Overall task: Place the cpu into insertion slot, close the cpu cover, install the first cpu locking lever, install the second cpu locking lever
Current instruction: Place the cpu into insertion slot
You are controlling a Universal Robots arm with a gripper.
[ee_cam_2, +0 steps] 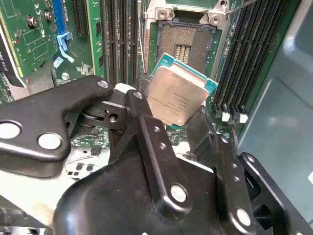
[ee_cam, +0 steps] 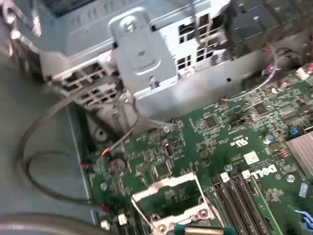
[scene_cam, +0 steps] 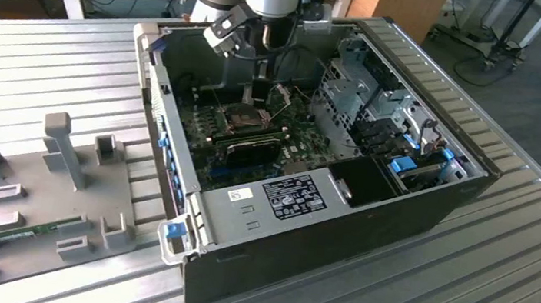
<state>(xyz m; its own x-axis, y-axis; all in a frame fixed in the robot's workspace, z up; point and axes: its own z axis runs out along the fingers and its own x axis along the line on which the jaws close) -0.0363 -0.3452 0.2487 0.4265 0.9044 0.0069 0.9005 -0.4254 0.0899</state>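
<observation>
My gripper (ee_cam_2: 173,110) is shut on the cpu (ee_cam_2: 178,95), a flat square chip with a dull metal top and a teal edge, held tilted between the black fingers (ee_cam_2: 142,100). The chip hangs a little above the insertion slot (ee_cam_2: 185,44), a dark square socket that lies bare on the green board. The cpu cover (ee_cam: 168,193) stands swung open at the socket's edge, and a thin wire lever (ee_cam_2: 142,46) runs beside the socket. In the exterior view the gripper (scene_cam: 259,92) reaches down into the open computer case over the insertion slot (scene_cam: 244,117).
Long black memory slots (ee_cam_2: 244,63) flank the socket on both sides. A metal drive cage (ee_cam: 142,54) and a looping grey cable (ee_cam: 34,161) sit close by. The case walls (scene_cam: 164,138) hem the arm in. A grey fixture (scene_cam: 48,194) holds a green memory stick (scene_cam: 28,234).
</observation>
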